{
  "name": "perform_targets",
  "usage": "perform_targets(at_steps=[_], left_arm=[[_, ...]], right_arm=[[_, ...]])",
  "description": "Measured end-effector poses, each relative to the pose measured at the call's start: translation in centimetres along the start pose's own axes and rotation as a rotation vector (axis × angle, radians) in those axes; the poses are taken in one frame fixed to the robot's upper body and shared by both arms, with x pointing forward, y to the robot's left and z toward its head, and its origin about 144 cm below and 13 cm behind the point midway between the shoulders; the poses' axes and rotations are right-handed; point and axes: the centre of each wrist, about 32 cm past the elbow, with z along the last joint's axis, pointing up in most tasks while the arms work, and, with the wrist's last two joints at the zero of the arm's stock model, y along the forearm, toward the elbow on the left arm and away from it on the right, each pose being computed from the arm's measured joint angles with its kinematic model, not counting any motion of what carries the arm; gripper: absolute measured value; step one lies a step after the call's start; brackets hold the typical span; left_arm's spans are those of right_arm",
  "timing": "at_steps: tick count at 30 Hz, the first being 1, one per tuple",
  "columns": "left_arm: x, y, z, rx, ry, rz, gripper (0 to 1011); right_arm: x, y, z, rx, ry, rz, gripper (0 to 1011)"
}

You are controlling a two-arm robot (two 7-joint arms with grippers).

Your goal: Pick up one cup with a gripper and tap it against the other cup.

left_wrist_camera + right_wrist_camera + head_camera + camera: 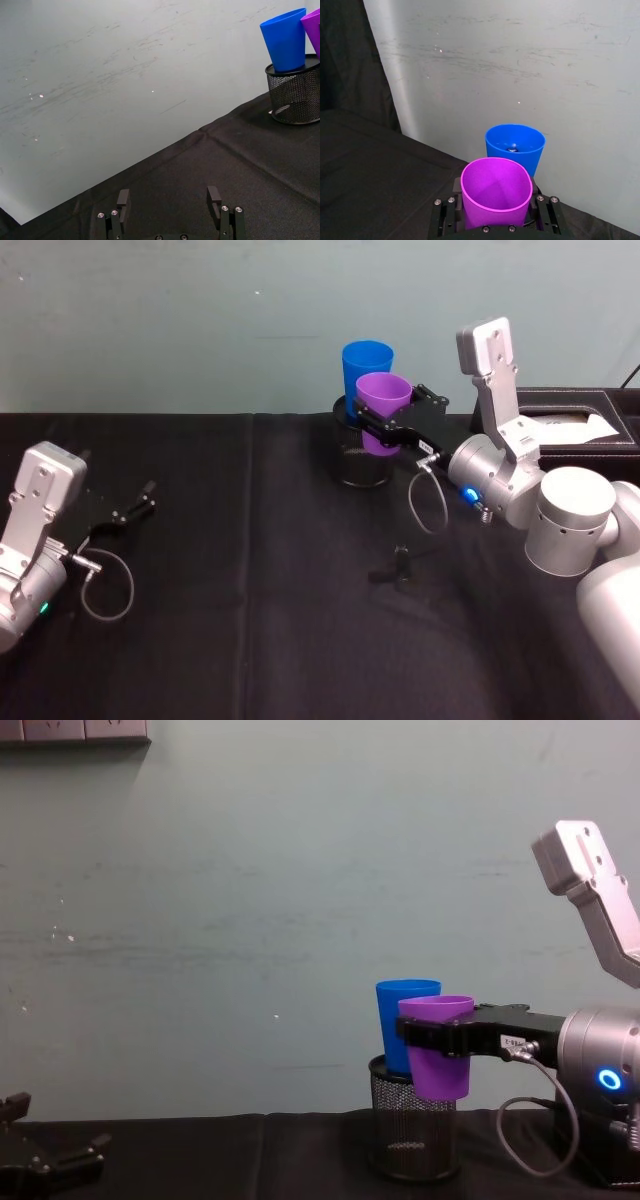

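Low at the left edge of the head view, the left pincer [140, 508] rests on the black-draped desk [250, 620], its two dark fingers spread apart with nothing between them; the left wrist view shows the same gap between the finger pads [123, 198].

Toward upper centre of the head view, a black mesh pen holder [358, 458] stands on the desk near the pale wall [200, 320]. The blue cup [366, 366], a smooth, plain, bright tapered tumbler, stands upright on top of the holder. Just in front of it, the purple cup [383, 410] is held off the desk, upright, mouth open upward; it is a smooth, unmarked tapered tumbler, lower and a little broader at the rim than the blue one. In the chest view the purple cup's side overlaps the blue cup's, the two at least very close; actual contact cannot be confirmed.

The right pincer [385, 428] reaches in from the right of the frame, its flat black fingers clamped on the purple cup's body at mid-height. At far right, a dark box [575, 420] sits behind the silver-grey arm.
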Motion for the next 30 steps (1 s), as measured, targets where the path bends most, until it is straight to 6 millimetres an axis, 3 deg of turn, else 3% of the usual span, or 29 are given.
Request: perform_targets(at_steps=[30], left_arm=[[0.00, 0.00, 0.00, 0.000, 0.000, 0.000, 1000]], right_arm=[[0.00, 0.00, 0.00, 0.000, 0.000, 0.000, 721]])
